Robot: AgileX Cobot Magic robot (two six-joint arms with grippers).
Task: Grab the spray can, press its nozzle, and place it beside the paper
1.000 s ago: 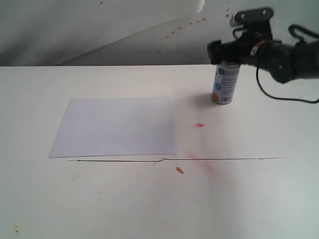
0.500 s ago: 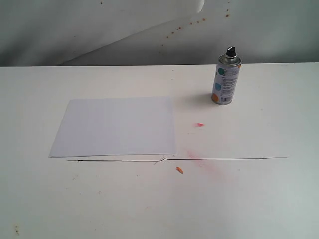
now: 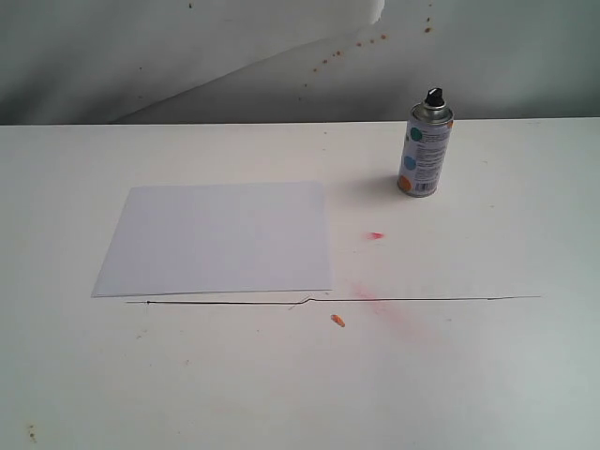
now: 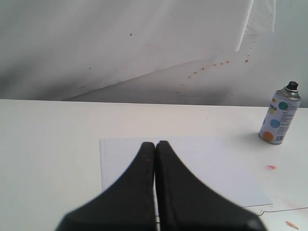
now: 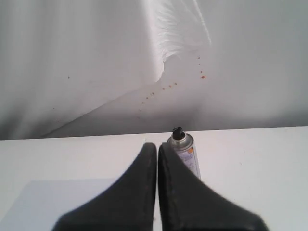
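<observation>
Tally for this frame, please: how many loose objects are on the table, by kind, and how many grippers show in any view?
spray can: 1
paper sheet: 1
grippers: 2, the left gripper and the right gripper, both shut and empty, seen only in the wrist views
Total: 4

Bright diffuse light; faint soft shadows; close foreground blurred (wrist views).
</observation>
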